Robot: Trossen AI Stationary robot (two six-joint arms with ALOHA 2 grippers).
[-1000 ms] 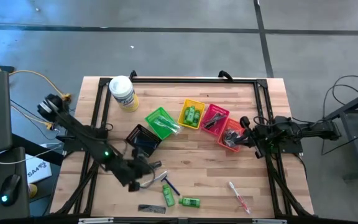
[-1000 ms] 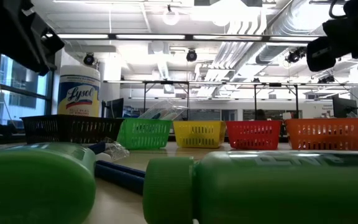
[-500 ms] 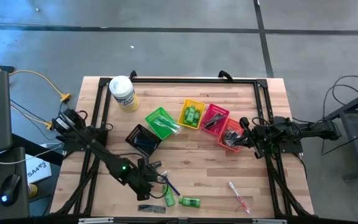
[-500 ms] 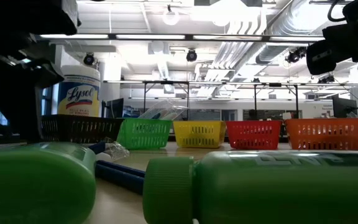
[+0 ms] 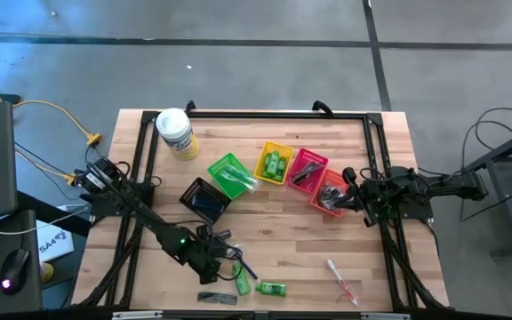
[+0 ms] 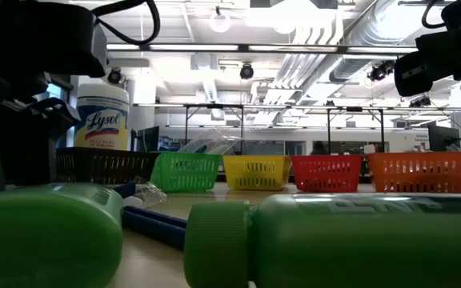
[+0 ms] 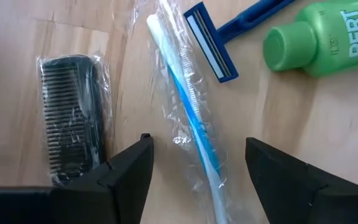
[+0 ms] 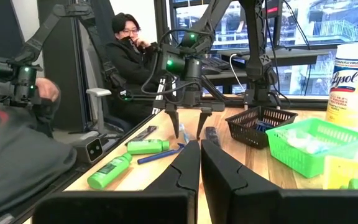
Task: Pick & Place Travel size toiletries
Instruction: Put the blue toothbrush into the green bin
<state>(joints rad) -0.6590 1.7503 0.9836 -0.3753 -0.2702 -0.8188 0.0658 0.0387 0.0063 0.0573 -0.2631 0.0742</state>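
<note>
A: Looked at the left gripper first. Hung with fingers spread wide, gripping nothing, low over the clear-wrapped toothbrush.

B: Found the toothbrush where, exactly?

A: Right beneath the pincer, passing between the two fingers, touching neither. Spotted a black comb just outside one finger, a blue razor ahead beside the toothbrush tip, and a green bottle farther off past the other finger.

B: And its lie?

A: Lay flat. Ran lengthwise nearly straight out ahead of the pincer, a little skewed, so roughly square to the closing line. Pointed its white end away from the wrist, its blue part back under the gap.

B: Judged the grasp how?

A: Looked best taken straight down, centred on the blue shaft, pinching plastic rather than loose wrap alone. Needed a slight twist to square up, and care to keep the razor head and comb out of the pinch.

B: The other arm?

A: Saw the right gripper closed, empty, waiting beside the orange basket.
</note>
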